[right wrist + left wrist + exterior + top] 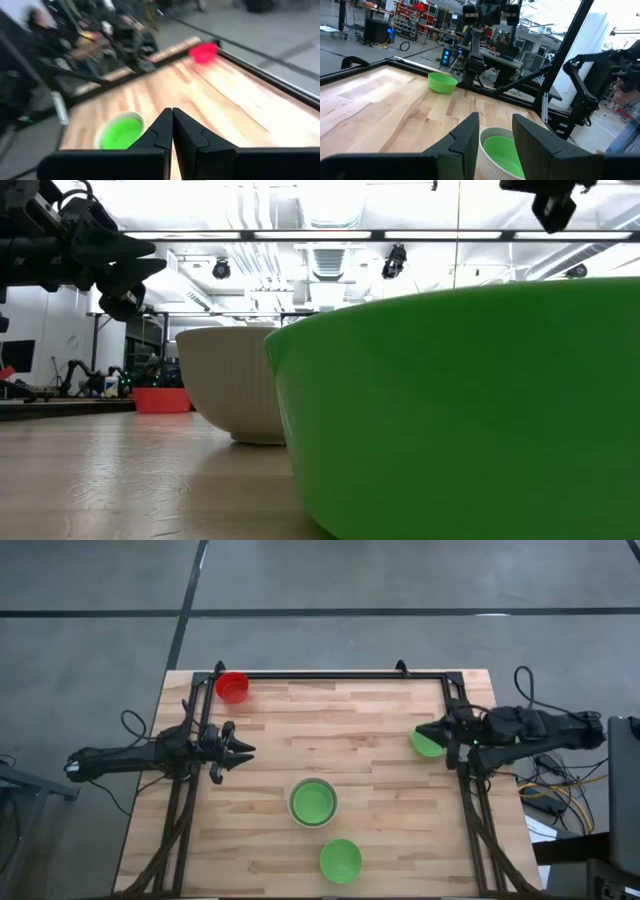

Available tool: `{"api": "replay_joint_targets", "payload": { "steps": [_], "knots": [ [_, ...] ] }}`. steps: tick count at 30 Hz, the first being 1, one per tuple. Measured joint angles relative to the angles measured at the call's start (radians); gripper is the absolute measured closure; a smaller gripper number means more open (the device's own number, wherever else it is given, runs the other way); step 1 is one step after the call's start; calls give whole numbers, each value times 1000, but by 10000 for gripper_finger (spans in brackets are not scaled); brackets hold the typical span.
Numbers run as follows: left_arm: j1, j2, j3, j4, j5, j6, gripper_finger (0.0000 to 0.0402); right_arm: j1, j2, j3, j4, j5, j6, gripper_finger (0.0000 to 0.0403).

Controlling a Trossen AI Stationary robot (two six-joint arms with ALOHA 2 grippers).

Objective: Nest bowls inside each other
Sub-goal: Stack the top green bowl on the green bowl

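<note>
A whitish bowl stands mid-table with a green bowl nested inside it. It also shows in the left wrist view and the right wrist view. Another green bowl sits on its base near the front edge and fills the low view. One more green bowl rests at the right, partly under my right gripper, which hangs shut above it and holds nothing. A red bowl stands at the far left corner. My left gripper waits open at the left, pointing level toward the whitish bowl.
A black frame runs along the table's far edge and both sides. Bare wood lies between the bowls across the middle. Beyond the table, the room holds racks, equipment and a person's arm.
</note>
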Motion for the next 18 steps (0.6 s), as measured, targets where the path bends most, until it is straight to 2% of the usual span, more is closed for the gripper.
{"api": "replay_joint_targets", "payload": {
  "steps": [5, 9, 12, 15, 18],
  "knots": [
    [0, 0, 0, 0, 0, 0, 280, -2, 197, 183, -273, 135, 205, 394],
    [0, 0, 0, 0, 0, 0, 280, -4, 355, 278, -460, 197, 361, 394],
    [0, 0, 0, 0, 0, 0, 280, -4, 447, 321, -485, 194, 347, 394],
    [0, 0, 0, 0, 0, 0, 280, -4, 523, 353, -485, 146, 334, 394],
    [0, 0, 0, 0, 0, 0, 280, -4, 583, 385, -486, 137, 384, 394]
  ]
}}
